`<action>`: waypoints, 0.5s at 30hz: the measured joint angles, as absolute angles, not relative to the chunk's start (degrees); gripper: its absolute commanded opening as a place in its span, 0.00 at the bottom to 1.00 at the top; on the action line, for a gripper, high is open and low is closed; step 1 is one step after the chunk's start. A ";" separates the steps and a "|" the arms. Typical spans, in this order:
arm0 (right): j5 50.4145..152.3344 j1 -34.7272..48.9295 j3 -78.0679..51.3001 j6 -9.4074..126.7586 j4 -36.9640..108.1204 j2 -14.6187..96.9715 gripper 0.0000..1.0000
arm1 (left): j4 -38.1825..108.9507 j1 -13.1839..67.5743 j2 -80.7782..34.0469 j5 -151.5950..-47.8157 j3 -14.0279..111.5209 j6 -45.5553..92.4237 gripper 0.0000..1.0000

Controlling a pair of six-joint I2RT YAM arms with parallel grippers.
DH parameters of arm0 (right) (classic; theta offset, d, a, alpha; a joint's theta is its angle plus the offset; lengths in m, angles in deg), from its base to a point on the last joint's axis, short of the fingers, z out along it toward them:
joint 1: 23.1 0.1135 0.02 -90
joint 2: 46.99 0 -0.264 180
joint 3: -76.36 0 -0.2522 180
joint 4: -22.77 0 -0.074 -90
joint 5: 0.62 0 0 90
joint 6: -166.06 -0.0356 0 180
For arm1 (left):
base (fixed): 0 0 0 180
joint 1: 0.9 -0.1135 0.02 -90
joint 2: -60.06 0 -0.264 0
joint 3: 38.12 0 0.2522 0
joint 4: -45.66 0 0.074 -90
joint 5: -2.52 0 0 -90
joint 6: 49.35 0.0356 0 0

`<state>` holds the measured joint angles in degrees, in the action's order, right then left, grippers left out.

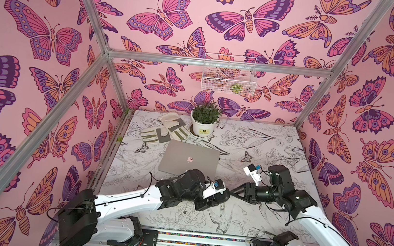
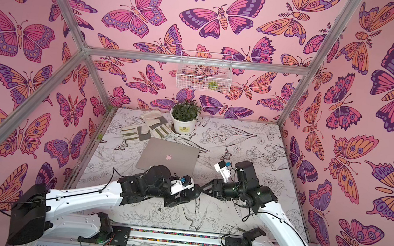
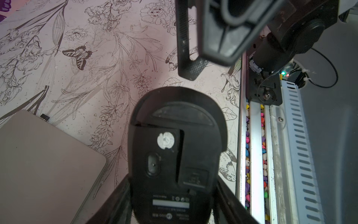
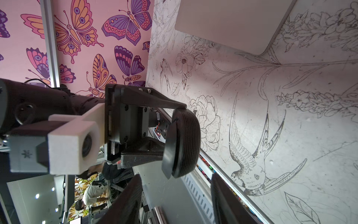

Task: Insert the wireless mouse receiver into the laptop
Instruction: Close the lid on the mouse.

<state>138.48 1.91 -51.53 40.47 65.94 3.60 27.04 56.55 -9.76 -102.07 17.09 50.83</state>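
Beyond the laptop (image 1: 187, 168) lie gloves (image 1: 165, 130) and a potted plant (image 1: 205, 122)

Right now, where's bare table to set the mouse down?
Free: the wide patch between laptop and right wall; the strip along the front rail. Crowded: gloves and potted plant at the back; left pincer and right pincer close together by the laptop's near edge.

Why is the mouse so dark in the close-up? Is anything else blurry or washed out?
Left wrist view: the mouse is shadowed, its underside dim; the right arm's fingers blur up close. Right wrist view: the laptop shows an even grey. Both top views: evenly lit, sharp.
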 measured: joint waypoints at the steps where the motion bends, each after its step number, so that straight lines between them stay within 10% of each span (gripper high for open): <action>1: 138.13 2.48 -51.53 40.53 66.07 3.67 0.61 | 27.00 56.55 -9.82 -102.02 17.31 50.65 0.49; 15: 133.78 6.57 -51.24 40.09 65.61 6.29 0.54 | 25.90 56.68 -10.17 -102.04 18.16 50.61 0.48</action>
<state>133.78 6.57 -51.24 40.09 65.61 6.29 25.90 56.68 -10.17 -102.04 18.16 50.61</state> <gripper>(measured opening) 0.561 0.585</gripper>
